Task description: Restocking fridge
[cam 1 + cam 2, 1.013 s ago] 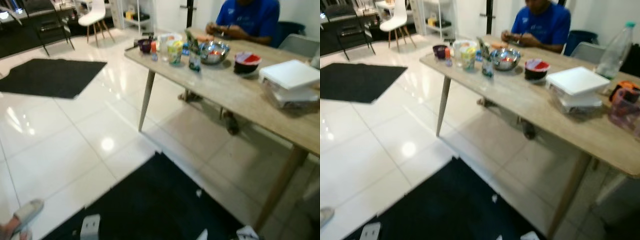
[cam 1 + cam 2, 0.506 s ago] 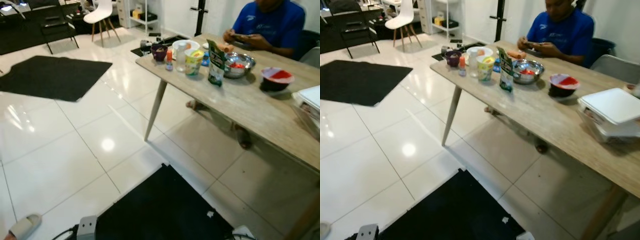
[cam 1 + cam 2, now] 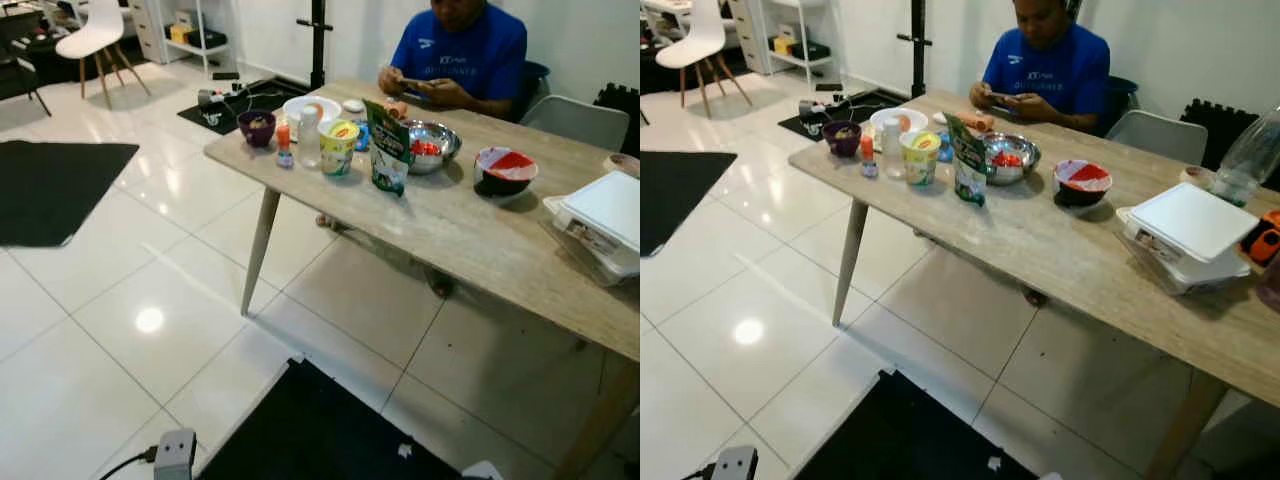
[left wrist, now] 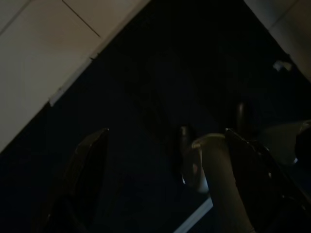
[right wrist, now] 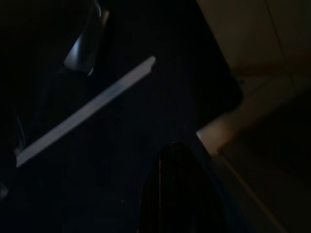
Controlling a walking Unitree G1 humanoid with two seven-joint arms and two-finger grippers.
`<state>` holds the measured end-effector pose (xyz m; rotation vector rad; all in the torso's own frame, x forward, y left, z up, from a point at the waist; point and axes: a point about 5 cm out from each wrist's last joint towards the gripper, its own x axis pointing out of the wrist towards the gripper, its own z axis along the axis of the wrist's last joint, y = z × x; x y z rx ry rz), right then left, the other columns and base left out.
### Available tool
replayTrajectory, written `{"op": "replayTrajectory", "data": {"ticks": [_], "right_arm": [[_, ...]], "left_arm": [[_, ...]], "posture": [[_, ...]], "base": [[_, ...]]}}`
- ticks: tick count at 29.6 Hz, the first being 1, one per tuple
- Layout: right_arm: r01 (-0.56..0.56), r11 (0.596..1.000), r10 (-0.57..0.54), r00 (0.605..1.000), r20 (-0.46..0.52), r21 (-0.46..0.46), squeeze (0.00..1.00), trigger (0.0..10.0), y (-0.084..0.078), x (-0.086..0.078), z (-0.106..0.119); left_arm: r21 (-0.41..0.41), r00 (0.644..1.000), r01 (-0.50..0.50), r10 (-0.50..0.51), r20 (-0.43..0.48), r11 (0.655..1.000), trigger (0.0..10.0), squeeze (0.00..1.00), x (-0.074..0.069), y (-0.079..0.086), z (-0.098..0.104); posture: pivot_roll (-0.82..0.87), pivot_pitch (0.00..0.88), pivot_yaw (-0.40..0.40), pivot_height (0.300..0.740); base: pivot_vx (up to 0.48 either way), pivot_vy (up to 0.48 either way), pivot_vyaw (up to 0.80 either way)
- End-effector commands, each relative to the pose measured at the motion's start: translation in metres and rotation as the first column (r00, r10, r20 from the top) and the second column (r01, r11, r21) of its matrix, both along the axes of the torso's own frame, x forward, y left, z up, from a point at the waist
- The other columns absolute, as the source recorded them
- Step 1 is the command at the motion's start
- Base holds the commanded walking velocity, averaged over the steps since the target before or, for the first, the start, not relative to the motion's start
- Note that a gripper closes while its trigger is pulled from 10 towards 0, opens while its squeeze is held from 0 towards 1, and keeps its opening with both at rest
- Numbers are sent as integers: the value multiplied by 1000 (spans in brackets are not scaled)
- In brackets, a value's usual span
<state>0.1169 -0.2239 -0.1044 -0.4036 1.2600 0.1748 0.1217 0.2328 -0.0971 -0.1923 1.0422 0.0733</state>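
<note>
Wooden surface (image 3: 1060,250) on splayed legs, carrying at its far end a purple bowl (image 3: 842,137), small orange-capped bottle (image 3: 867,150), clear bottle (image 3: 309,136), yellow-lidded cup (image 3: 920,156), white plate (image 3: 897,119), green pouch (image 3: 967,160) upright, and steel bowl (image 3: 1008,157). Near the middle, black bowl (image 3: 1082,184) with red contents. Toward the near end, white lidded container (image 3: 1185,236), with clear plastic bottle (image 3: 1248,160) behind. Seated at the far side, person in blue shirt (image 3: 1048,72). On the white tiled floor (image 3: 740,300), black mat (image 3: 910,440) in front. Left gripper (image 4: 160,189) above the mat, fingers apart, holding nothing. Right gripper: both fingers (image 5: 175,194) visible, closed together.
</note>
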Motion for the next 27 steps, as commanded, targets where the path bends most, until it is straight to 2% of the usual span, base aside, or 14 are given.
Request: {"op": "replayTrajectory", "data": {"ticks": [1,4,27], "right_arm": [[-7,1000,7,1000,16,-6,0,10000,-1,5,2],[-9,1000,9,1000,17,-7,0,10000,-1,6,2],[-15,1000,15,1000,12,-5,0,10000,-1,4,1]], "left_arm": [[11,1000,10,-10,-17,1000,10000,0,-4,0,-1],[13,1000,6,-6,-19,1000,10000,0,-4,0,-1],[13,1000,-3,3,-23,1000,10000,0,-5,0,-2]], "posture": [[-51,0,26,740],[-51,0,26,740],[-46,0,27,740]], "base": [[255,0,0],[250,0,0],[0,0,-29]]}}
